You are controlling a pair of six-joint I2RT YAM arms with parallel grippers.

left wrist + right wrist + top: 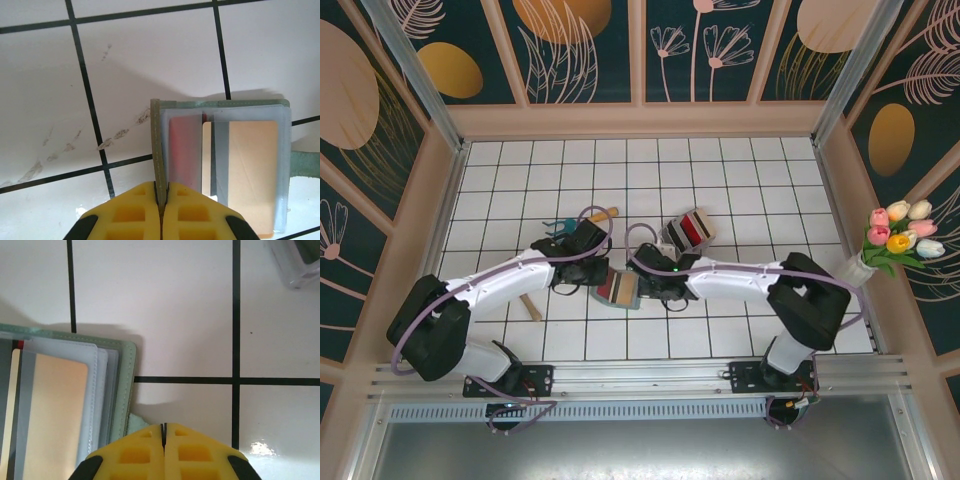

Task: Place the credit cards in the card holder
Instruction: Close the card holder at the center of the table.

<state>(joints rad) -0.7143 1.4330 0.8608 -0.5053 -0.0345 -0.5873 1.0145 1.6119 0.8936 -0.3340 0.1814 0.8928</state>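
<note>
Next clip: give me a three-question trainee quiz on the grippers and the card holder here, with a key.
1. True or false: the left gripper is shut on the holder's upright cover.
2. The right gripper is: A) open above the holder; B) shut, beside the holder's edge; C) gripping a red card.
3. What colour is the widest card face showing in the holder?
Key: 1 true; 2 B; 3 cream.
</note>
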